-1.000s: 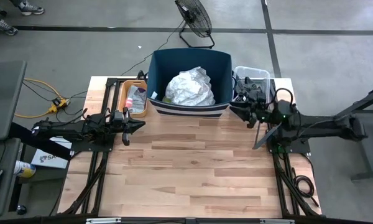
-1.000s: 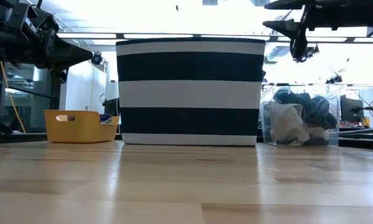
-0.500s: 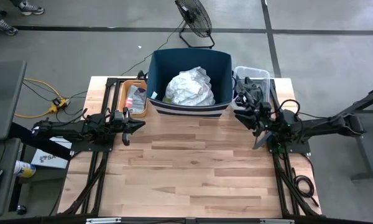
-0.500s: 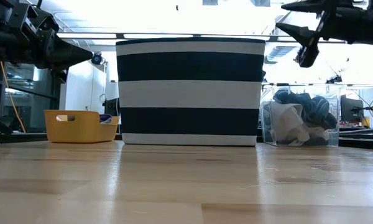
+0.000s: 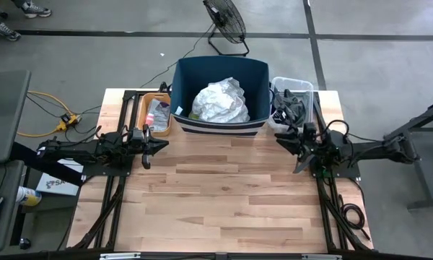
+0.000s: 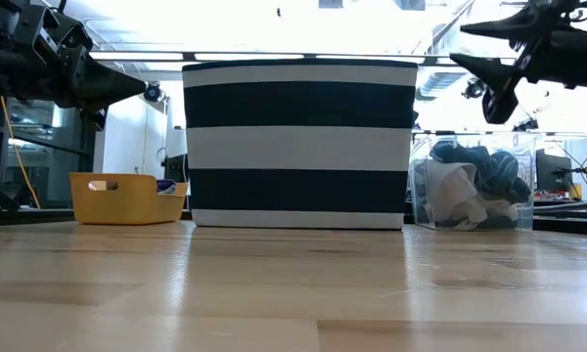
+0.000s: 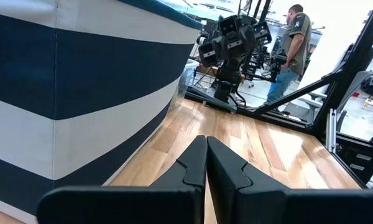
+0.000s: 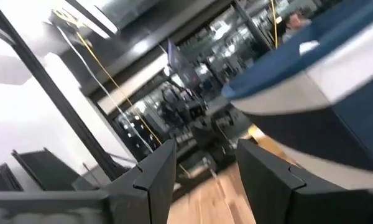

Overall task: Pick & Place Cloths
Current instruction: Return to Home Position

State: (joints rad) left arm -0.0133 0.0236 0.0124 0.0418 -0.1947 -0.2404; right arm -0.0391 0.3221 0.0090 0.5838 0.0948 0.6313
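Observation:
A crumpled white cloth (image 5: pixel 221 101) lies in the big navy bin (image 5: pixel 184 79) at the table's far middle. Dark and white cloths (image 6: pixel 470 186) fill a clear box (image 5: pixel 310 90) to the right of the bin. My right gripper (image 5: pixel 283 137) hovers at the near left corner of that box, high over the table, open with nothing between its fingers (image 8: pixel 155 171). My left gripper (image 5: pixel 162 142) waits shut at the table's left side, pointing level toward the right, with its fingertips together (image 7: pixel 206 146).
A small orange tray (image 5: pixel 155 112) with small items stands left of the bin. The striped bin wall (image 6: pixel 298 147) rises at the table's far edge. Bare wood (image 5: pixel 224 195) stretches from the bin to the near edge. A person (image 7: pixel 292 37) stands beyond the table.
My right gripper has drawn back toward the table's right edge and sunk a little, away from the clear box. It has stayed open, with nothing between its fingers. The cloths have not moved.

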